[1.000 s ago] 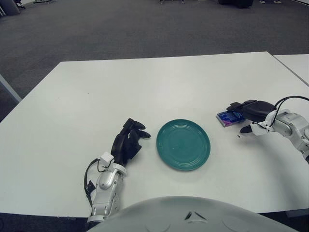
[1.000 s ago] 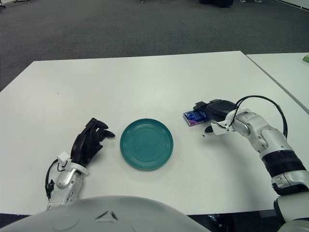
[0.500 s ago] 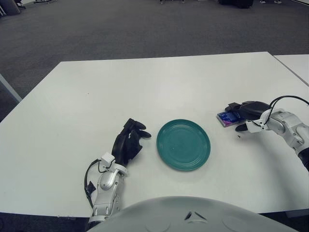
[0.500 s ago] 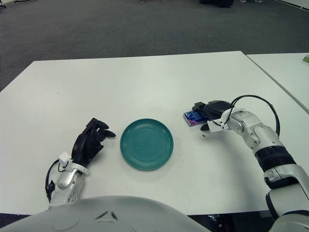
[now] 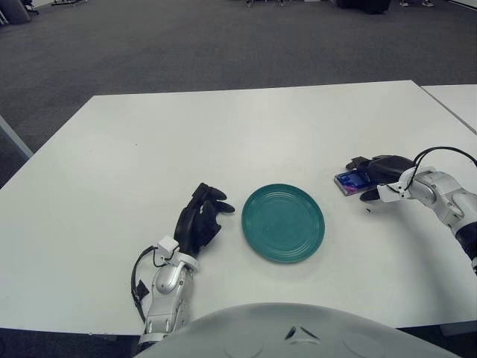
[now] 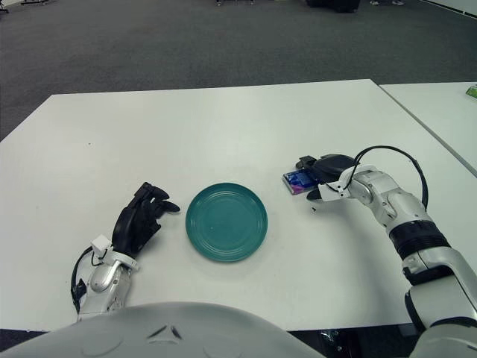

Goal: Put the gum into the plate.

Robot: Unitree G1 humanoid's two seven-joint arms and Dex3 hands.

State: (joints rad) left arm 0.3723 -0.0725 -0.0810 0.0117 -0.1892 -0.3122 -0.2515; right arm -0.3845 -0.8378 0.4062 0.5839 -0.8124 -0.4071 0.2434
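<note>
A white desk (image 5: 223, 127) fills most of the view, with grey carpet beyond it and the corner of a 2nd white desk (image 6: 447, 104) at the far right. A round teal plate (image 5: 283, 222) lies flat near the front middle of the desk, with nothing on it. The left hand (image 5: 199, 221) rests on the desk just left of the plate, apart from it, its black fingers loosely relaxed and holding nothing. The right hand (image 6: 326, 173) sits to the right of the plate, palm down over the gum, its fingers draped across the pack's right part; they have not yet closed on it. The gum (image 6: 297, 180), a small blue-purple pack, lies on the desk, well clear of the plate's right rim.
</note>
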